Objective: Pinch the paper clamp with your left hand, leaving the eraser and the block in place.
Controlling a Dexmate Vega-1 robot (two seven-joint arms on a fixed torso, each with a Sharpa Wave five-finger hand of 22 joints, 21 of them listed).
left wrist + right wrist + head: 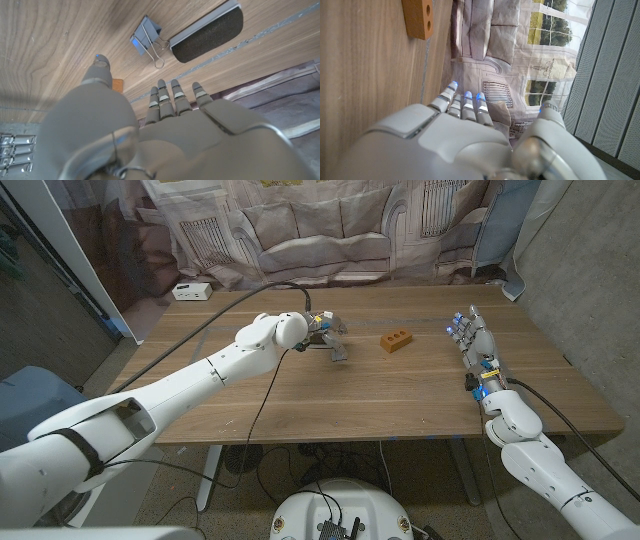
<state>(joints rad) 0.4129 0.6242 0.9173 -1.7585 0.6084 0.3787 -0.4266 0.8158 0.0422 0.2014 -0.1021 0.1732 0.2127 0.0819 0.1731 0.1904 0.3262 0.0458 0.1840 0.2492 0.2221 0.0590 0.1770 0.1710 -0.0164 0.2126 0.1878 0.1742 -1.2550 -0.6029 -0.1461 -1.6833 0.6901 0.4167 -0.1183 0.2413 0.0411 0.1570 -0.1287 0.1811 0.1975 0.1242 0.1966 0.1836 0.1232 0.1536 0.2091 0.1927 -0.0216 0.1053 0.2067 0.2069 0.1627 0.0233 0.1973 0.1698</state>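
While the left hand (165, 107) hovers with fingers apart, holding nothing, the paper clamp (147, 40) lies beside the eraser (207, 36), wire handles pointing toward the fingertips. Right hand (473, 340) open-fingered, well apart from the block (396, 341).

Wood, metal, felt and plastic on a matt brown wooden surface (420, 395) with visible grain.
The blue metal paper clamp (145, 39) has shiny wire handles; the eraser (210, 34) shows a rough dark felt face; the orange block (396, 341) looks matt; the grey left hand (150, 125) is smooth plastic.
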